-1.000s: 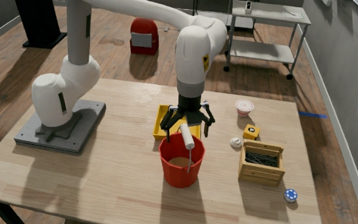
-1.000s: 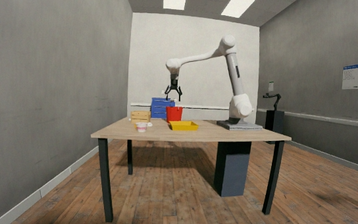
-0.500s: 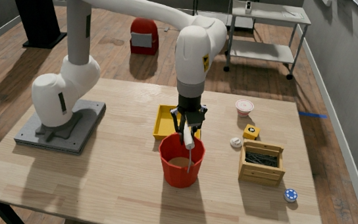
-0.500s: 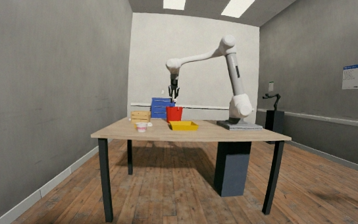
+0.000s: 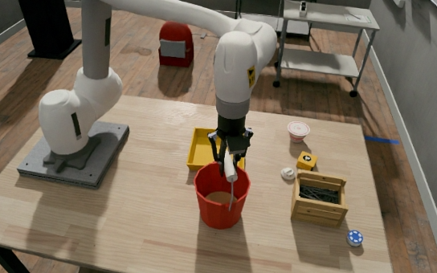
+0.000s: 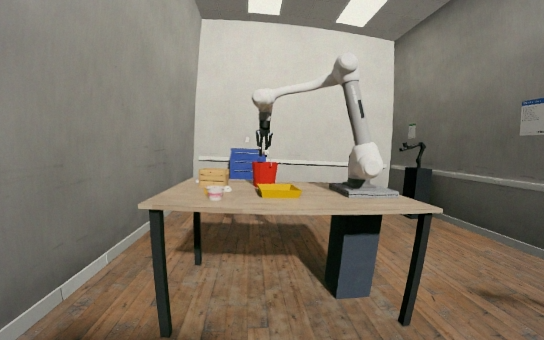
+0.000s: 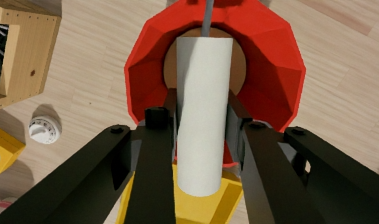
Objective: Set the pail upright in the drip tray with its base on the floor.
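Observation:
The red pail [image 5: 222,195] stands upright on the table, just in front of the yellow drip tray [image 5: 202,149]. Its white handle grip [image 5: 230,165] stands raised above the rim on a thin wire. My gripper [image 5: 230,166] is directly over the pail and is shut on the white handle grip. In the wrist view the two black fingers clamp the white grip [image 7: 202,115] from both sides, with the pail [image 7: 215,80] below and a corner of the tray [image 7: 210,202] beneath. In the exterior view the pail [image 6: 264,173] stands behind the tray [image 6: 279,190].
A wooden crate [image 5: 319,197] of dark nails stands right of the pail. A small white disc [image 5: 287,173], a yellow cube [image 5: 307,160], a white cup [image 5: 298,131] and a blue-and-white disc [image 5: 354,238] lie around it. The robot base [image 5: 74,150] is at the left.

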You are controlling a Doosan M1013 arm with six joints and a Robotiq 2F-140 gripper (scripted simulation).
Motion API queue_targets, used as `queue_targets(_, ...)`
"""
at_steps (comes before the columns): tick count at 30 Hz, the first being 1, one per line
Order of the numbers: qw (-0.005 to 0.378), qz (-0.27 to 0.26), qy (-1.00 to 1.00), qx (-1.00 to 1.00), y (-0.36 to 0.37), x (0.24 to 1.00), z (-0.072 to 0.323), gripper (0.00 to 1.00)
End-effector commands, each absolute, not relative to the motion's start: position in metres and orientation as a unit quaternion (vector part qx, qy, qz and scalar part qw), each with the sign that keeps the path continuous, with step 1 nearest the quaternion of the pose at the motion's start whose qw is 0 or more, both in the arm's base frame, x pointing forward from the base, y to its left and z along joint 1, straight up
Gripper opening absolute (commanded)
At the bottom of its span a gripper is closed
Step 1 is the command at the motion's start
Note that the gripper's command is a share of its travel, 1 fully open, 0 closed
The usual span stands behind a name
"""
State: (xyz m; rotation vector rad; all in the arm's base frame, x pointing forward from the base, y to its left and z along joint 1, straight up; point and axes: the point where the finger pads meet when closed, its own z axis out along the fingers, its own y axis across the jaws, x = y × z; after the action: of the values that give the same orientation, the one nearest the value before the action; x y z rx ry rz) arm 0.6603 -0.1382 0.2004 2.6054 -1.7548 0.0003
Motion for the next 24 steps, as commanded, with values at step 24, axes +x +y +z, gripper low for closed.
queue_targets(24, 0.0, 0.001, -0.559, 0.829, -0.1381, 0.6606, 0.2065, 0.1)
